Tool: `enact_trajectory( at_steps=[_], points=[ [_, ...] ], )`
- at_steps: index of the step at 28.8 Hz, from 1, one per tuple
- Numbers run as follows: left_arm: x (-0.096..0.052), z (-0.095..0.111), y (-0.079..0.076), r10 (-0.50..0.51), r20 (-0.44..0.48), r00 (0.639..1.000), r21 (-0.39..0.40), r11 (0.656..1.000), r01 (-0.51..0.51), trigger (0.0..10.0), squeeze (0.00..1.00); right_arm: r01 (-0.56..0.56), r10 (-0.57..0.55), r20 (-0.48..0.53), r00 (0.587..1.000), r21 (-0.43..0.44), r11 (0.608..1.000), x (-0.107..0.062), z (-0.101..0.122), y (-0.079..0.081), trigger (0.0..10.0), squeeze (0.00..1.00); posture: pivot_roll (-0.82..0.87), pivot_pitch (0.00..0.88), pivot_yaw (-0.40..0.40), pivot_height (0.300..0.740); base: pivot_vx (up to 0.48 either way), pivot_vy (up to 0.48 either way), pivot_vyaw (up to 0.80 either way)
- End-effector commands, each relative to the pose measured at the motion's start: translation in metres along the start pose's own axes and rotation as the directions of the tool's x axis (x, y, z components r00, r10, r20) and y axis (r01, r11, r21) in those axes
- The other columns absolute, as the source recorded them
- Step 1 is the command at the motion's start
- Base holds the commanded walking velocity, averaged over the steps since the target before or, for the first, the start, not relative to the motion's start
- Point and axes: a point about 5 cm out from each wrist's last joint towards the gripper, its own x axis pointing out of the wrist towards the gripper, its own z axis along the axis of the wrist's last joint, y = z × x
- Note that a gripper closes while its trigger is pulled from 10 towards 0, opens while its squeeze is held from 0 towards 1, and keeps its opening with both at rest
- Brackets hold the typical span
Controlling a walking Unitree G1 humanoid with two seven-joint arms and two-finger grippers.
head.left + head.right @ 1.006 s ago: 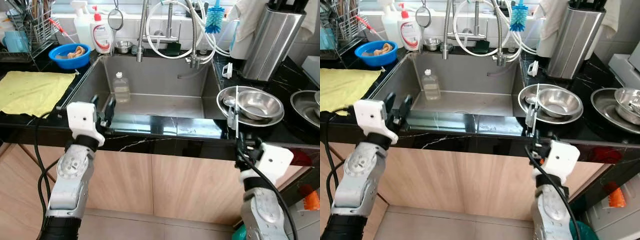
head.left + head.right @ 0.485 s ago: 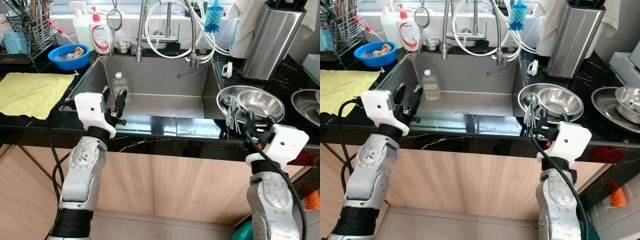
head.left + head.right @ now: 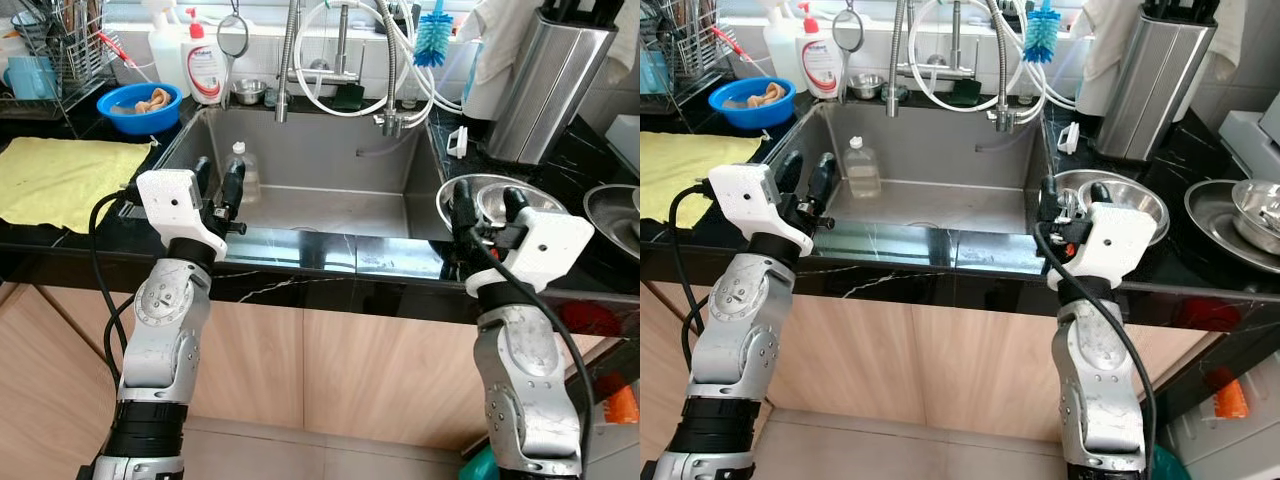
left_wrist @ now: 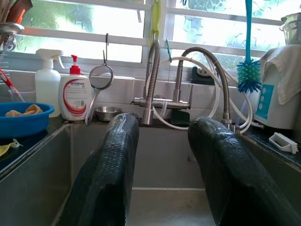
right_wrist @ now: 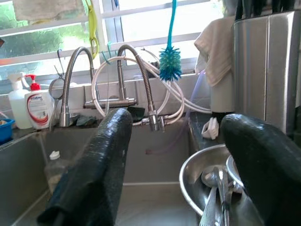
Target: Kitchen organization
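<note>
A yellow cloth (image 3: 62, 180) lies at the left edge of the black, white-veined counter (image 3: 330, 262), behind it a blue bowl (image 3: 139, 107). By the steel-grey sink's (image 3: 330, 170) back edge stand a white bottle with a red pump and label (image 3: 204, 68) and a turquoise bottle brush (image 3: 432, 40). The cabinet fronts (image 3: 330, 370) are pale wood.

Both silver arms are bent up, and the left tool (image 3: 216, 185) and right tool (image 3: 484, 205) hold their fingers apart.

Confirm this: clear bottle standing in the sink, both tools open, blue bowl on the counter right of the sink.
One error: the blue bowl sits on the counter left of the sink, as the left eye view shows. The clear bottle does stand in the sink, and the left tool and right tool are open.
</note>
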Motion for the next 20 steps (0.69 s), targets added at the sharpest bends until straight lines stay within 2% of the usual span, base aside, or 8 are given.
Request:
enact_trajectory(
  at_steps=[1, 4, 6, 7, 13, 16, 17, 20],
  points=[
    [-0.001, -0.002, -0.002, -0.007, -0.004, 1.0, 0.003, 1.0, 0.007, 10.0, 0.0, -0.001, 0.001, -0.022, 1.0, -0.005, 1.0, -0.003, -0.002, 0.0, 10.0, 1.0, 0.04, 0.0, -0.038, 0.74, 0.0, 0.0, 0.0],
    [-0.004, -0.006, 0.0, 0.001, -0.013, 1.0, 0.001, 1.0, -0.001, 10.0, 0.0, 0.013, -0.014, -0.03, 0.999, -0.024, 1.0, -0.011, -0.003, -0.003, 10.0, 1.0, 0.02, 0.0, -0.041, 0.74, 0.0, 0.0, 0.0],
    [-0.005, -0.007, 0.0, 0.007, -0.018, 1.0, -0.001, 1.0, -0.007, 10.0, 0.0, 0.015, -0.017, -0.017, 1.0, -0.093, 0.996, -0.014, 0.001, -0.004, 10.0, 1.0, 0.01, 0.0, -0.043, 0.74, 0.0, 0.0, 0.0],
    [-0.006, -0.009, -0.001, 0.01, -0.021, 1.0, -0.004, 1.0, -0.01, 10.0, 0.0, 0.034, -0.035, -0.008, 0.999, -0.119, 0.992, -0.018, 0.004, -0.006, 10.0, 0.0, 0.01, 0.0, -0.045, 0.74, 0.0, 0.0, 0.0],
    [-0.01, -0.013, -0.002, 0.007, -0.035, 0.999, -0.005, 1.0, -0.007, 10.0, 0.0, 0.094, -0.092, 0.021, 0.996, -0.171, 0.981, -0.036, 0.017, -0.014, 10.0, 0.0, 0.0, 0.0, -0.046, 0.74, 0.0, 0.0, 0.0],
    [-0.011, -0.014, -0.001, 0.005, -0.041, 0.999, 0.0, 1.0, -0.005, 10.0, 0.0, 0.116, -0.129, -0.054, 0.99, -0.199, 0.973, -0.055, 0.006, -0.022, 10.0, 0.0, -0.01, 0.0, -0.044, 0.74, 0.0, 0.0, 0.0],
    [-0.011, -0.015, -0.001, 0.002, -0.044, 0.999, 0.003, 1.0, -0.002, 10.0, 0.0, 0.127, -0.15, -0.106, 0.983, -0.195, 0.973, -0.062, -0.005, -0.027, 10.0, 0.0, -0.01, 0.0, -0.042, 0.74, 0.0, 0.0, 0.0],
    [-0.01, -0.015, -0.004, -0.014, -0.044, 0.999, 0.009, 1.0, 0.014, 10.0, 0.0, 0.131, -0.158, -0.137, 0.978, -0.188, 0.973, -0.063, -0.015, -0.031, 10.0, 0.0, -0.01, 0.0, -0.04, 0.74, 0.0, 0.0, 0.0]
  ],
)
